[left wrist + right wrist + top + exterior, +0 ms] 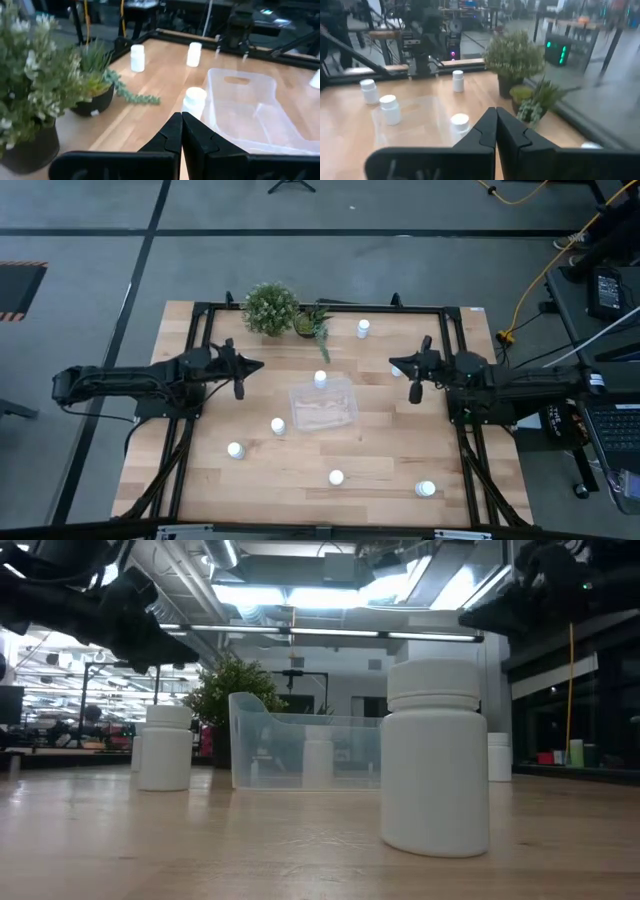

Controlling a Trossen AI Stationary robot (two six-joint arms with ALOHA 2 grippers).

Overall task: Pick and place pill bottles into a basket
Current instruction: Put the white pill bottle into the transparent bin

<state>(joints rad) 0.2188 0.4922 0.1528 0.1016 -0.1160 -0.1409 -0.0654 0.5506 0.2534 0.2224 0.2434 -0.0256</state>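
No readable text is being shown anywhere. The pill bottles are being seen unlabelled.

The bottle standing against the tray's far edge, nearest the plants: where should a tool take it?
Grip that bottle around its round body just under the cap, coming straight down from above. It stands upright, touching the tray on one side, so set the fingers along the wall, not across it.

My high camera looks straight down on the whole table; my low one sits at tabletop level (very near one bottle). Both share the tray, frame centre.
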